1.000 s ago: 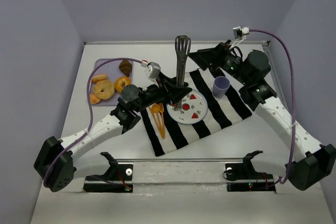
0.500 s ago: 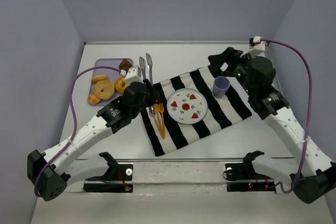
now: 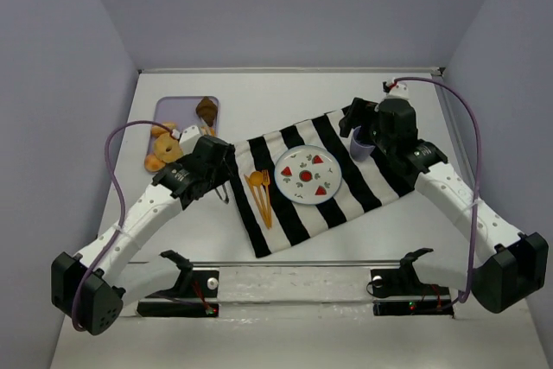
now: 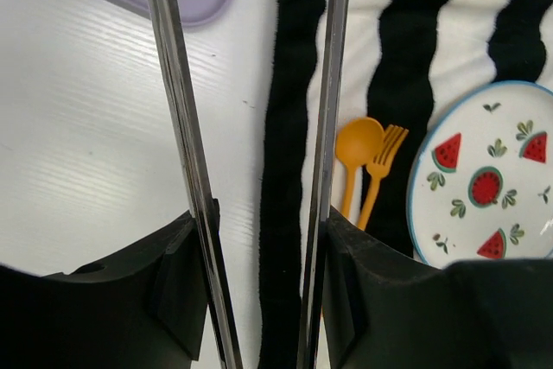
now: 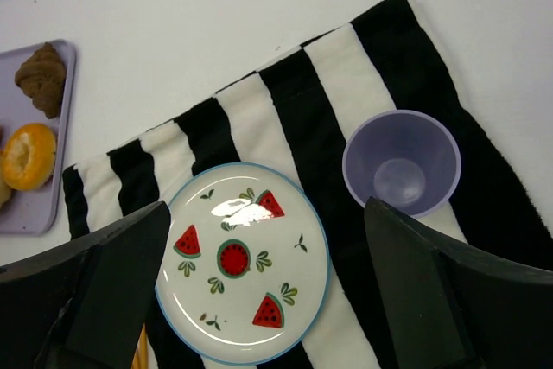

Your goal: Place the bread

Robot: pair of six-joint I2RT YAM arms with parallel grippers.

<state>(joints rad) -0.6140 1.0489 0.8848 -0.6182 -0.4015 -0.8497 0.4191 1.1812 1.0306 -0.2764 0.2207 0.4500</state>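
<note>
The bread (image 5: 28, 155), a glossy golden-orange ring, lay on the lavender tray (image 5: 26, 205) at the left side of the table (image 3: 259, 97), just below the dark brown croissant (image 5: 43, 75). Only the right wrist view showed it clearly. In the top view the end of the left arm stood over that part of the tray, so most of the ring could not be seen there. The croissant and some paler breads (image 3: 161, 155) appeared beside the arm.

The left gripper (image 4: 263, 218) held a pair of metal tongs (image 4: 177, 127). The left wrist view showed this clearly. The two thin arms of the tongs ran up between the black fingers (image 4: 181, 283), each one against the inner face of a finger. They stood apart from each other, and their tips went out of the picture at the top. Below them were a corner of the tray, bare table and the edge of the striped cloth (image 4: 289, 127). The top view hardly showed the tongs.

The right gripper (image 5: 266, 205) was spread wide and held nothing. Its camera looked down on the watermelon plate (image 5: 246, 261) and the lilac cup (image 5: 402, 162), both on the cloth and a little apart. In the top view this gripper hid part of the cup. An orange spoon (image 4: 359, 140) and fork (image 4: 384, 153) lay side by side on the cloth, just left of the plate.
</note>
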